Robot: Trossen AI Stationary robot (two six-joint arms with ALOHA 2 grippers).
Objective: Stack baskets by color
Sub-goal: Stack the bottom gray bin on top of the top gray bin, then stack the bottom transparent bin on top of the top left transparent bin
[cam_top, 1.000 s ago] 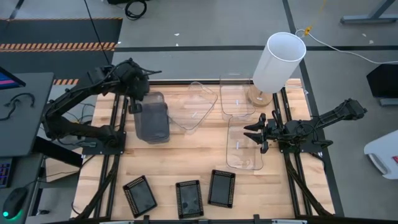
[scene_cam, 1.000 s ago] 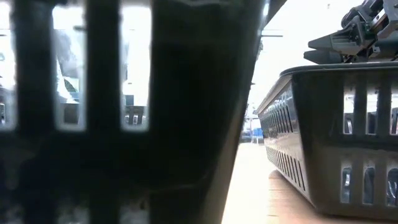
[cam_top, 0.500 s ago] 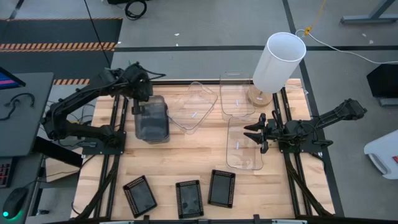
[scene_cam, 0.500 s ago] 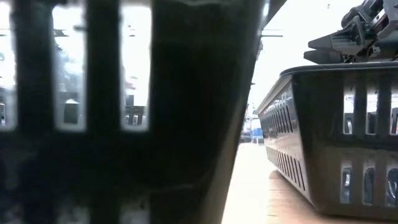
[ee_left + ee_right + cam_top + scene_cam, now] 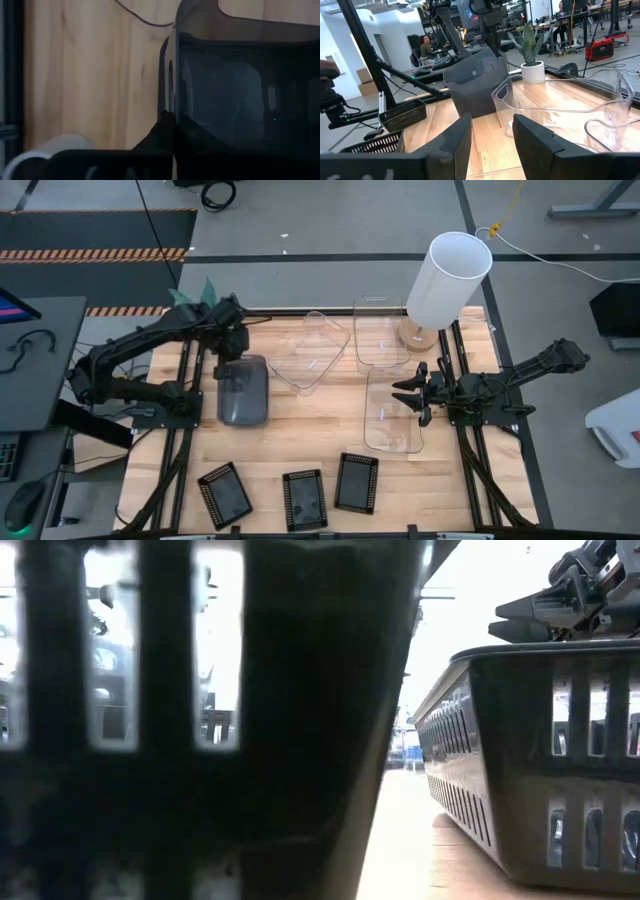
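At the table's left edge, the left gripper point(image 5: 232, 352) pinches the grey basket's point(image 5: 243, 392) rim (right gripper point(image 5: 412, 394) spread).

No readable text, label, brand or number on baskets, table or arms. Distant room clutter in right wrist view possibly lettered, illegible.
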